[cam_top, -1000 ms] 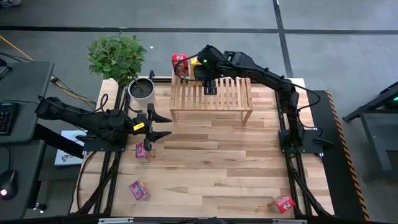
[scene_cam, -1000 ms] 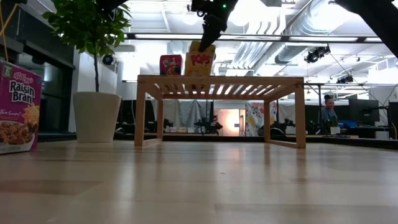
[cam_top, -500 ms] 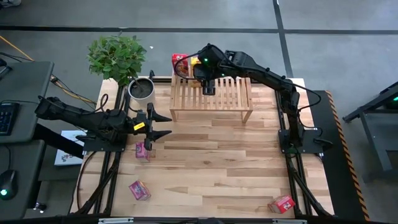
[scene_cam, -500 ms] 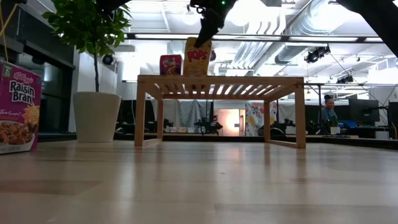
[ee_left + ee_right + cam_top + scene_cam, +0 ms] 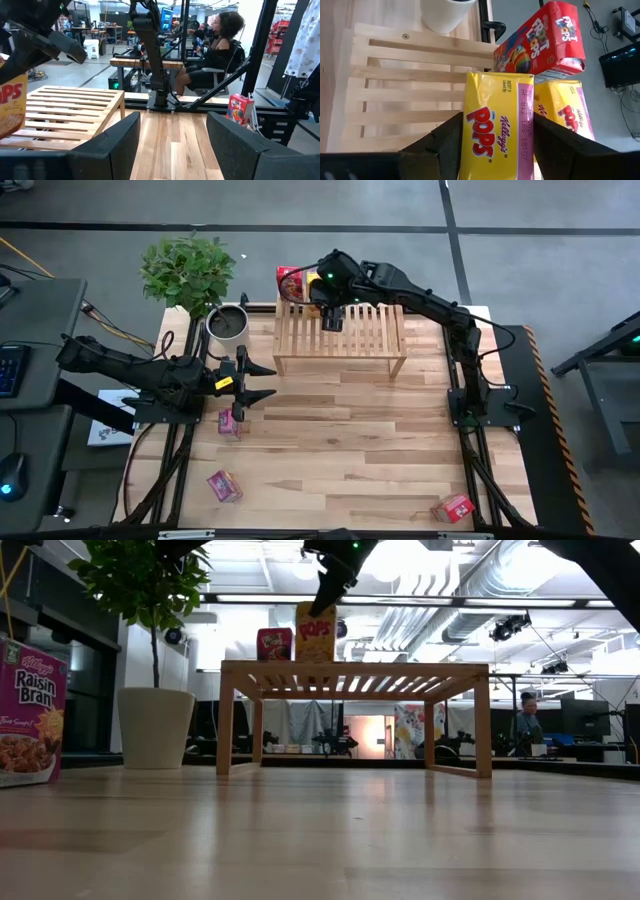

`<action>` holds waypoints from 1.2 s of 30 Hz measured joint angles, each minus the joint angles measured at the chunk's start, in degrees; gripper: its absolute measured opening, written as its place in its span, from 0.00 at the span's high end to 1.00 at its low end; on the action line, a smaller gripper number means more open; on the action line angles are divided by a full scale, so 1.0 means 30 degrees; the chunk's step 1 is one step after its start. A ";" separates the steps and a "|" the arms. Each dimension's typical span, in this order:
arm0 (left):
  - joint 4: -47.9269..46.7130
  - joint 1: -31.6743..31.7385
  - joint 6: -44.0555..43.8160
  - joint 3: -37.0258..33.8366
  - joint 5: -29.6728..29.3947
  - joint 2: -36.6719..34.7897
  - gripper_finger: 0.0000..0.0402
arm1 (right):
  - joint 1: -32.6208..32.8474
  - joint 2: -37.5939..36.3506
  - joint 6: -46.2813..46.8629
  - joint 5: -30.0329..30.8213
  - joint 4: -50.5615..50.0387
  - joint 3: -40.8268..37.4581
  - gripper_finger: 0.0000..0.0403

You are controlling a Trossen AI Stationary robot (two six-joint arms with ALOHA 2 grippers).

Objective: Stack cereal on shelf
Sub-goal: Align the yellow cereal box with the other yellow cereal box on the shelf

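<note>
Cereal boxes sit scattered: a pink box (image 5: 229, 423) lies just below the left gripper (image 5: 243, 383), whose fingers are spread and empty, while the right gripper (image 5: 495, 131) clasps a yellow box (image 5: 497, 135) upright on the shelf (image 5: 352, 330), a red box (image 5: 540, 44) just beyond.

Half hidden behind the Pops box (image 5: 497, 132): a second yellow box (image 5: 567, 117). Cut off at the low view's edge: Raisin Bran box (image 5: 30, 712).
</note>
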 joint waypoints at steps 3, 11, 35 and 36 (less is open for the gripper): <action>-0.0049 0.0007 0.0000 0.0000 0.0000 -0.0004 0.46 | 0.0000 0.0000 -0.0087 -0.0076 -0.0009 0.0000 0.50; -0.0152 0.0000 0.0000 -0.0007 0.0007 0.0004 0.46 | 0.0000 0.0000 -0.0064 -0.0598 -0.0639 0.0000 0.50; -0.0145 0.0000 -0.0007 0.0000 0.0007 0.0004 0.46 | -0.0044 0.0000 -0.0718 -0.1159 -0.0478 -0.0007 0.50; -0.0145 0.0000 -0.0007 0.0000 0.0007 0.0004 0.46 | -0.0044 0.0000 -0.0721 -0.1223 -0.0485 -0.0007 0.50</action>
